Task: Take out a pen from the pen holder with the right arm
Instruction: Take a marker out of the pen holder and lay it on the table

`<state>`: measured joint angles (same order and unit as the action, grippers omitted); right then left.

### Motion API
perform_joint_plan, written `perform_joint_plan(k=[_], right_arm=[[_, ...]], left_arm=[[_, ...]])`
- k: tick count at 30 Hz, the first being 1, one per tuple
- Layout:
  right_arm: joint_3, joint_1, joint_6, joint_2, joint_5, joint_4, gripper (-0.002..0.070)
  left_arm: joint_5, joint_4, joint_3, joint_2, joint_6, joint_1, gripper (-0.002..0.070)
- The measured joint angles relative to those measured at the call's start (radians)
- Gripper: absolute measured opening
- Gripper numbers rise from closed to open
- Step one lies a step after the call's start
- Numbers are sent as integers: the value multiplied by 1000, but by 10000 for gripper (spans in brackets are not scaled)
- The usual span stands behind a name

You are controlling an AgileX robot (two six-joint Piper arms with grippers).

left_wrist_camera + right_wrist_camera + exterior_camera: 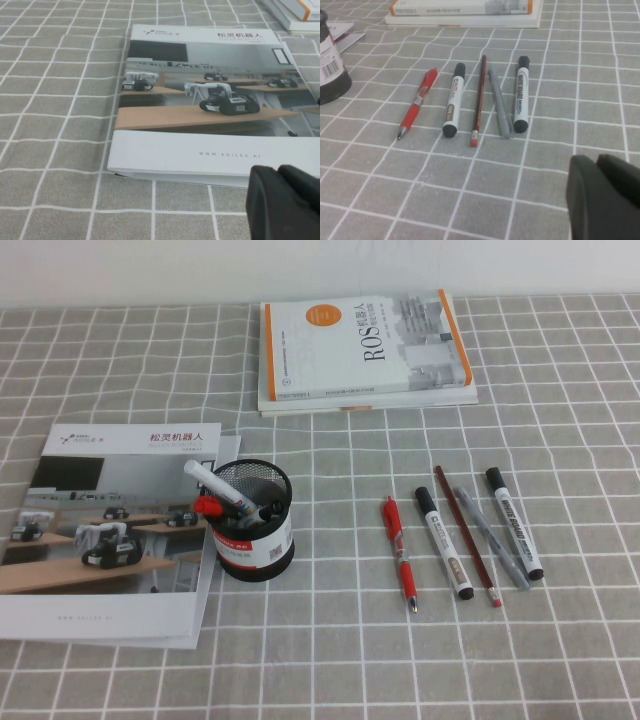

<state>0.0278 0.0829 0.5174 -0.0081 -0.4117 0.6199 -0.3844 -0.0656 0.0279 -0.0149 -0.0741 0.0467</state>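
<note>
A black mesh pen holder (254, 525) stands left of the table's centre, and its side shows in the right wrist view (329, 70). Inside it lean a white marker (215, 485), a red-capped pen (207, 506) and a dark pen (262, 514). Neither arm appears in the high view. My right gripper (596, 162) is shut and empty, hovering near the table's front, on the robot's side of a row of loose pens. My left gripper (276, 172) is shut with nothing in it, at the near edge of the AgileX brochure (200, 100).
Right of the holder lie a red pen (400, 552), a white marker (443, 540), a brown pencil (466, 535), a grey pen (492, 538) and a whiteboard marker (514, 522). A ROS book (365, 345) sits at the back. The brochure (110, 525) touches the holder's left side.
</note>
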Motion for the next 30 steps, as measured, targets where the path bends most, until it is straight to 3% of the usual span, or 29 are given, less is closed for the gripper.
perform_joint_plan(k=[17, 30], right_arm=[[0, 0, 0, 0, 24, 9, -13], [0, 0, 0, 0, 108, 206, -13]], left_arm=[[0, 0, 0, 0, 0, 0, -3], [0, 0, 0, 0, 0, 0, -3]])
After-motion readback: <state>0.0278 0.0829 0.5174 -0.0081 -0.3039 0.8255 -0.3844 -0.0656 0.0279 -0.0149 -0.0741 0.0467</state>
